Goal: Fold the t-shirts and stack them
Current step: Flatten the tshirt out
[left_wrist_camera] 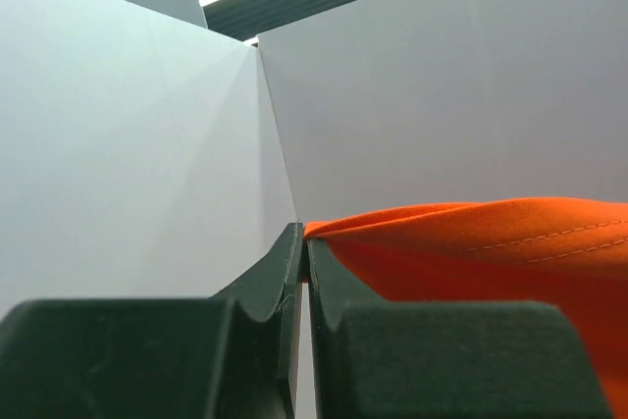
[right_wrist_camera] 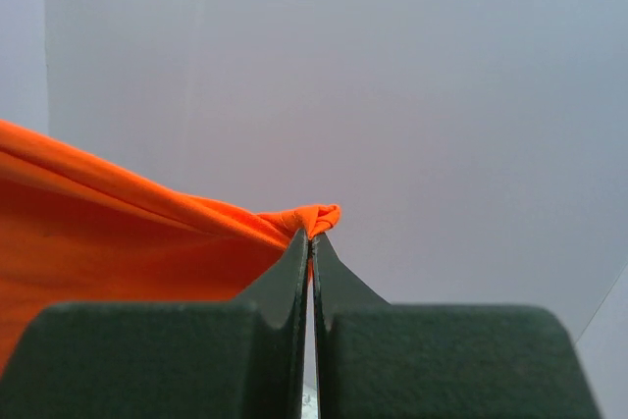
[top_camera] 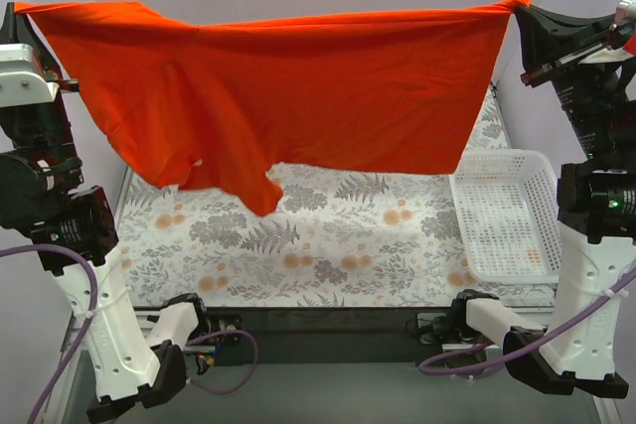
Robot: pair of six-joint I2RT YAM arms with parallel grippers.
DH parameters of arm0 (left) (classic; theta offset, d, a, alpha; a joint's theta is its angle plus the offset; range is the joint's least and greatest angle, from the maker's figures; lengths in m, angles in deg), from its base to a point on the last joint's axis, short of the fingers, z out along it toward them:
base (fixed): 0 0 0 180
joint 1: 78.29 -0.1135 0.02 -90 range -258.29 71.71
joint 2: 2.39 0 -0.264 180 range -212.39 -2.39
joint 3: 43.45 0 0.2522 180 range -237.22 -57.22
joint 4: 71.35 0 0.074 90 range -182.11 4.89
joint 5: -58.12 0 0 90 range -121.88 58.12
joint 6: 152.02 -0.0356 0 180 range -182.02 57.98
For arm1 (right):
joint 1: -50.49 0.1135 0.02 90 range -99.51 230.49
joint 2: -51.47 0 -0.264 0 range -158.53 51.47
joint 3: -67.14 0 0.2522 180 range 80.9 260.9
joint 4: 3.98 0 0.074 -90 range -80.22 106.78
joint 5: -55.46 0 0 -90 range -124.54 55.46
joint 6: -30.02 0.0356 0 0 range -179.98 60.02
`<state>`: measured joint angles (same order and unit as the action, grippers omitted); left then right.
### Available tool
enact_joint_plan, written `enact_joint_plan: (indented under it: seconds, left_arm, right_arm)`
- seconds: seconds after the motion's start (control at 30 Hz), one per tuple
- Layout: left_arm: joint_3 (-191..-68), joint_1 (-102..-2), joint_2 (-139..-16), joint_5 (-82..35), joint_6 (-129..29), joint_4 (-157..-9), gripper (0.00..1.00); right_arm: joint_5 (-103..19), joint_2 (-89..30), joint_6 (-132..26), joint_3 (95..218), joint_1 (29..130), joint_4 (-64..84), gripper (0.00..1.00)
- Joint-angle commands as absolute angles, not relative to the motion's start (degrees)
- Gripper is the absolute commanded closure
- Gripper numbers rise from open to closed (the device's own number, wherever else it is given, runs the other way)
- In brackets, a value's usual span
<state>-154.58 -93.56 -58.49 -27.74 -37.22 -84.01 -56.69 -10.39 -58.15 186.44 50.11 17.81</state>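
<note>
Aloft, soft wrinkled orange-red t-shirt (top_camera: 298, 96), corners tight in closed left tool (left_wrist_camera: 302, 240) and right tool (right_wrist_camera: 312, 239).

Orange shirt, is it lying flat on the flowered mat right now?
No, the shirt hangs stretched in the air between the left claw and the right claw, above the mat.

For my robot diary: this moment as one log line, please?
left gripper: shut on t-shirt | right gripper: shut on t-shirt | t-shirt: hanging stretched above floral mat
</note>
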Motion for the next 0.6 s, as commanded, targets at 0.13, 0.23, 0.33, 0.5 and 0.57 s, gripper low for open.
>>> enact_joint_plan:
  seconds: [0.13, 0.23, 0.33, 0.5, 0.57]
  left_arm:
    - [-153.28, -94.29, -68.56, -28.66, -39.87, -83.88, 1.0]
    - [-153.02, -94.29, -73.66, -25.39, -38.56, -83.45, 1.0]
    - [-155.03, -94.29, -81.56, -23.89, -36.54, -83.18, 1.0]
    - [-170.04, -94.37, -99.46, -22.48, -31.19, -83.0, 1.0]
    - [-177.84, -94.29, -104.76, -22.56, -29.77, -83.35, 1.0]
  right_arm:
    - [-53.87, -17.42, -58.67, 183.56, 49.26, 14.09, 0.99]
    - [-55.9, -21.03, -57.44, 182.42, 49.35, 12.68, 0.99]
    - [-56.43, -26.29, -56.99, 183.82, 49.96, 12.24, 0.99]
    - [-55.37, -37.63, -57.08, 192.77, 52.51, 12.42, 0.99]
    - [-54.41, -42.55, -56.73, 200.06, 52.95, 12.59, 0.99]
